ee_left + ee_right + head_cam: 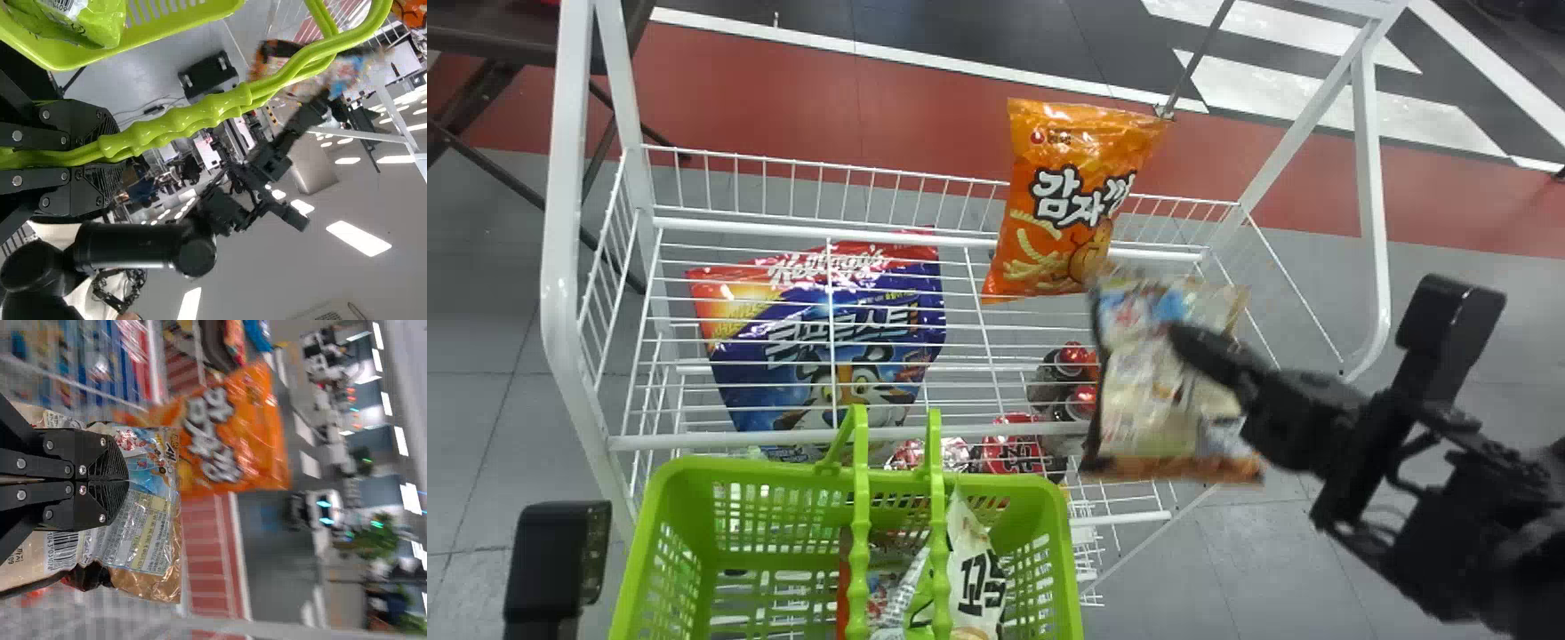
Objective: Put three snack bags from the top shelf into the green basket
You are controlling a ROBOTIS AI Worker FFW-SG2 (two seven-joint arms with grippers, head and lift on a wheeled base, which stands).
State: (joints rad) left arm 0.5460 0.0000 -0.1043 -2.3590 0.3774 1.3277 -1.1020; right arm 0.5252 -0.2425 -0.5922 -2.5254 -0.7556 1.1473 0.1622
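We hold the snack bag right of the green basket, pinched in the right gripper; the left gripper clamps the handles. We judge the bag light, soft, slippery, its contents crushable: grip film or seam lightly.

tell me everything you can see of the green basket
The green basket looks like glossy plastic, with slotted walls, a smooth rim and two bumpy handles raised over its open top. It is upright in front of the white wire shelf, with snack packs inside. The left gripper is closed around both handles.
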